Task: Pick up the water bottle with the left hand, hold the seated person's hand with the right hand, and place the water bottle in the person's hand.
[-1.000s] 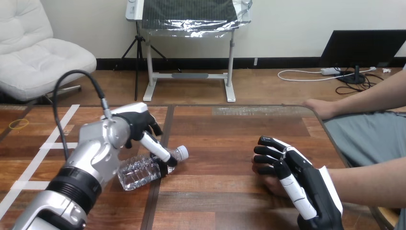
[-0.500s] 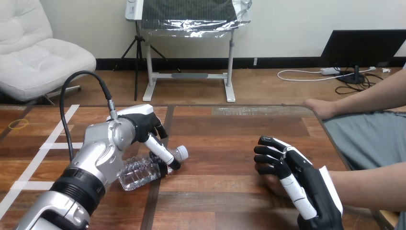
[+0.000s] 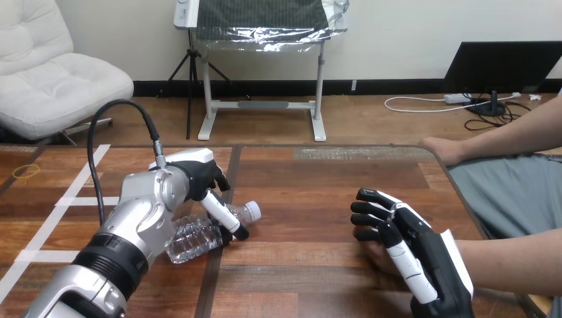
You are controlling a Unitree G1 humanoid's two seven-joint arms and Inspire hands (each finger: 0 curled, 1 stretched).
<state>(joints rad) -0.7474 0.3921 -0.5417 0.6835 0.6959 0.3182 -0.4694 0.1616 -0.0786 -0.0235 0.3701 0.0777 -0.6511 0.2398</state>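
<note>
The water bottle (image 3: pixel 193 236) is seen lying on its side on the table (image 3: pixel 311 179), left of the middle. Its long axis runs from near left to far right, with the cap pointed right, toward the person. The left hand (image 3: pixel 196 173) is laid over it from the far-left side, draped across the neck end and touching it. Whether it is actually clamped round the bottle cannot be told, as the underside of the contact is hidden by the hand itself. Only a little of the bottle's base end is covered by the silver left forearm (image 3: pixel 136 228).

Well apart, at the near right, the right hand (image 3: pixel 414 255) is partly closed, fingers bent, over the person's near hand (image 3: pixel 372 256). A little of that hand is glimpsed beneath. The thumb is in plain view, but no clasp can be confirmed. The bottle is judged to need lifting and carrying rightward across the bare table.
</note>
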